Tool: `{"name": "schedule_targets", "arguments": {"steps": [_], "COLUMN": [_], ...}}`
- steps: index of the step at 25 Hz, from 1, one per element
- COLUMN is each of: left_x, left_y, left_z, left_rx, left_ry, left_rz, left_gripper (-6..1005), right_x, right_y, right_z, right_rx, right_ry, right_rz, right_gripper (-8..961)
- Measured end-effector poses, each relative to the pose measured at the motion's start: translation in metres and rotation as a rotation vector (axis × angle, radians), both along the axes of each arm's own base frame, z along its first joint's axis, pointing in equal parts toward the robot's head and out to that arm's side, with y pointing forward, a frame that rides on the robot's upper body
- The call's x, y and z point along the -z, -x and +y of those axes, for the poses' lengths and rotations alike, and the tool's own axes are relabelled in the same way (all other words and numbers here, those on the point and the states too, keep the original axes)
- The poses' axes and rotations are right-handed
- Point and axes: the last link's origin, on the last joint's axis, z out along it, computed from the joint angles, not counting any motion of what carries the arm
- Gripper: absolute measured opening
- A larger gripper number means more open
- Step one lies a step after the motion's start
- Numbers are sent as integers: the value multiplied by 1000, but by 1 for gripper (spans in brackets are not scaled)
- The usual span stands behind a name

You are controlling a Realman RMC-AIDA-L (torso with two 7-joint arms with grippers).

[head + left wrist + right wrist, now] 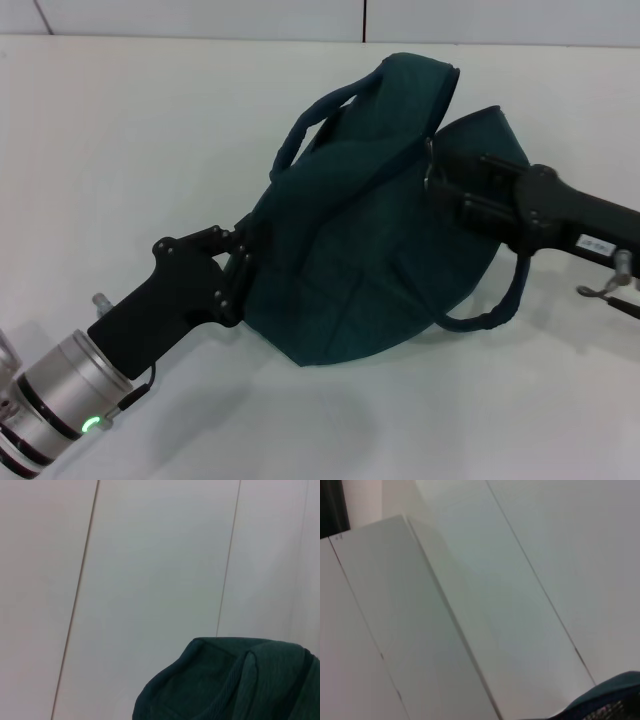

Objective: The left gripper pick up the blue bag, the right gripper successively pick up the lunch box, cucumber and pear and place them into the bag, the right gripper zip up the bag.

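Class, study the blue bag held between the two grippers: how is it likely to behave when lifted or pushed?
The blue bag is probably floppy: its fabric creases and sags between the left gripper and the right gripper. Its loose handle droops, so it may swing. It seems unlikely to roll, though pushing would likely crumple it.

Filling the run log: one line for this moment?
left claw: at blue bag left edge | right claw: at bag's right side | lunch box, cucumber, pear: unseen

A small white rectangular label [594,243] sits on the black right arm at the head view's right edge; its print is perhaps too small to read.
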Motion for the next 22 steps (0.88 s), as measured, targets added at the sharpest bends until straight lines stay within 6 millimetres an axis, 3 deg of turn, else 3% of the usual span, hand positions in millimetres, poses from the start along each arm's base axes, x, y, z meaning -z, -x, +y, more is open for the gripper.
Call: {"name": "schedule_targets", "arguments": {"steps": [15,22], "left_x": [0,-1], "left_y": [0,1], "left_z": [0,0], "left_rx": [0,-3], "left_ry": [-7,-10], "left_rz": [6,6], "left_gripper": [67,66], "right_x": [14,18], "right_y": [9,9], "right_z": [15,15], "right_rx": [43,64], "right_ry": [40,72], "right_rz": [-54,-62], "right_gripper": [606,514]}}
